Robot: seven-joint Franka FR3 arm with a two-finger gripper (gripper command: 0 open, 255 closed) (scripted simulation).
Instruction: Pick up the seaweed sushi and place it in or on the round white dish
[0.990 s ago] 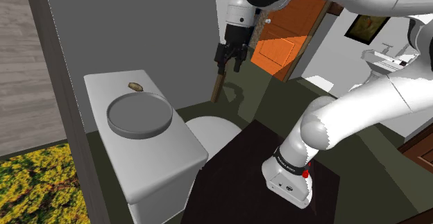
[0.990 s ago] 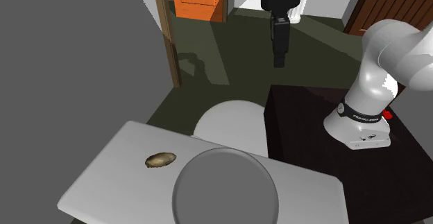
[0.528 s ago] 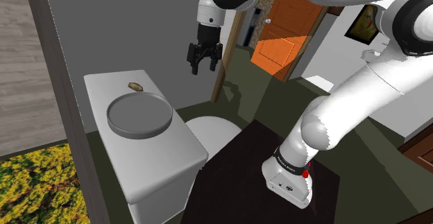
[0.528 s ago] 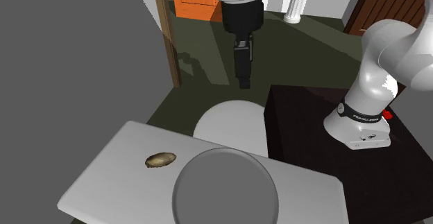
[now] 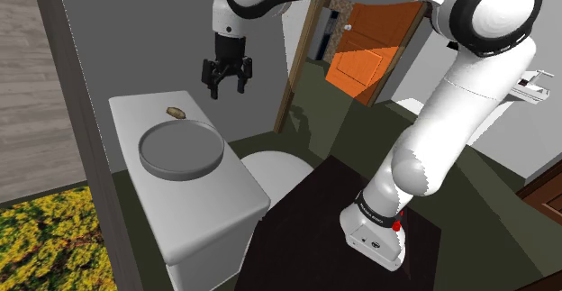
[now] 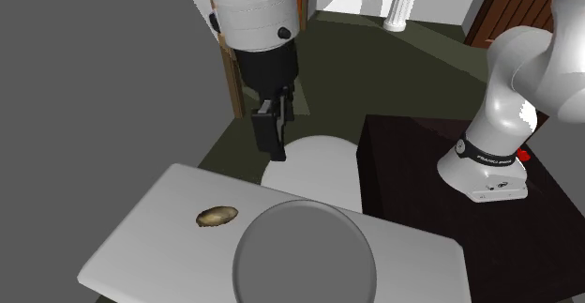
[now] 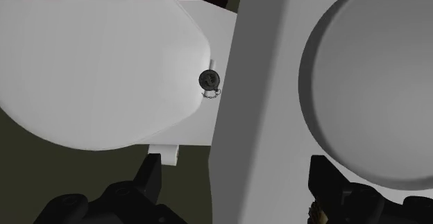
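Now our wide-open hand [image 5: 227, 89] hangs over the tank lid's [image 5: 227, 186] edge; the sushi [image 5: 176, 113] lies apart, beside the dish [image 5: 180, 175].

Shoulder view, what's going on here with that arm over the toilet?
A white Franka arm holds its black gripper open and empty in the air above the toilet tank. The small brownish sushi piece lies untouched on the tank's top, just beside the round grey dish, which has nothing in it. The gripper hovers to the shoulder view's right of the sushi, so the pick-up has not yet begun.
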